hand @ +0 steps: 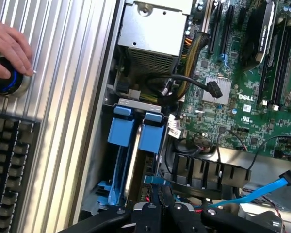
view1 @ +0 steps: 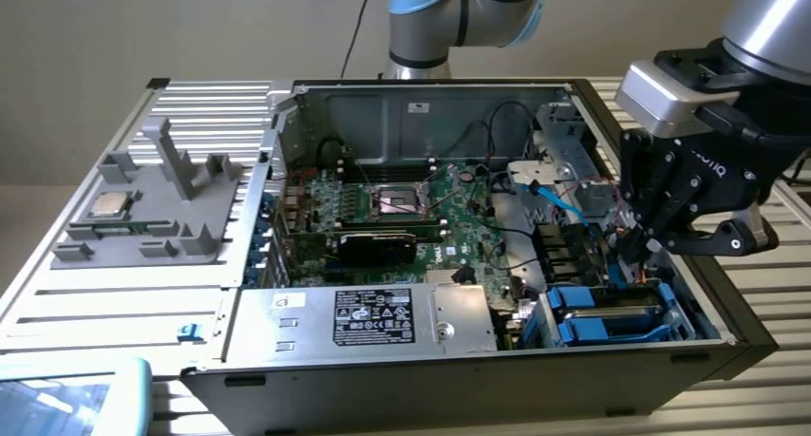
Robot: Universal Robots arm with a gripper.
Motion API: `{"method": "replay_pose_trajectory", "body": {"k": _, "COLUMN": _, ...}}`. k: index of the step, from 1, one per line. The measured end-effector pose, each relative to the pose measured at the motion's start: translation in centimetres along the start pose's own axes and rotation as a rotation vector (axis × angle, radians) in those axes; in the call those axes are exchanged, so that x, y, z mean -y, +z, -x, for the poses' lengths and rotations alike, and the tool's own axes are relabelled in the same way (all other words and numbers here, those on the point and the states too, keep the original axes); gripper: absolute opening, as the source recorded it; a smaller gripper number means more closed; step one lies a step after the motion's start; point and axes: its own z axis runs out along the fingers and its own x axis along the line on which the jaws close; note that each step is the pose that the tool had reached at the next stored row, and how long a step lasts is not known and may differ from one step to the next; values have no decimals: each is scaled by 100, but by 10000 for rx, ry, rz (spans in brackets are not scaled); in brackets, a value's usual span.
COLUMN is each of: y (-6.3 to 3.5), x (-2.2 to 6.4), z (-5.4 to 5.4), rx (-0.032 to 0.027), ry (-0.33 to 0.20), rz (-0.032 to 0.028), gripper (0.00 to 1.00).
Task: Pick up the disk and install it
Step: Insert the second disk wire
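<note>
The disk [view1: 613,312] sits in the drive bay at the front corner of the open computer case [view1: 419,113], on the exterior view's right, its silver-grey body clipped between blue plastic frames. In the wrist view the disk [hand: 134,167] stands on edge between two blue frame tabs. My gripper [view1: 633,254] hangs just above the bay, a little behind the disk. Its black fingers [hand: 153,213] are shut together with nothing visible between them.
A silver power supply box [view1: 367,317] fills the case's front beside the bay. A blue cable [hand: 262,191] and black wires run close to the gripper. A grey fixture [view1: 152,199] with a CPU chip [view1: 108,206] stands outside. A hand [hand: 7,48] rests on a knob above a keyboard [hand: 9,170].
</note>
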Motion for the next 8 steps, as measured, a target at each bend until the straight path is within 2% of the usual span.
{"method": "replay_pose_trajectory", "body": {"k": 3, "y": 0, "x": 0, "z": 0, "rx": 195, "ry": -352, "rz": -42, "gripper": 11}}
{"method": "replay_pose_trajectory", "body": {"k": 4, "y": 1, "x": -1, "z": 0, "rx": 243, "ry": -494, "rz": -52, "gripper": 11}}
{"method": "replay_pose_trajectory", "body": {"k": 6, "y": 0, "x": 0, "z": 0, "rx": 288, "ry": -810, "rz": -69, "gripper": 11}}
{"method": "replay_pose_trajectory", "body": {"k": 8, "y": 0, "x": 1, "z": 1, "rx": 289, "ry": -1173, "rz": -96, "gripper": 11}}
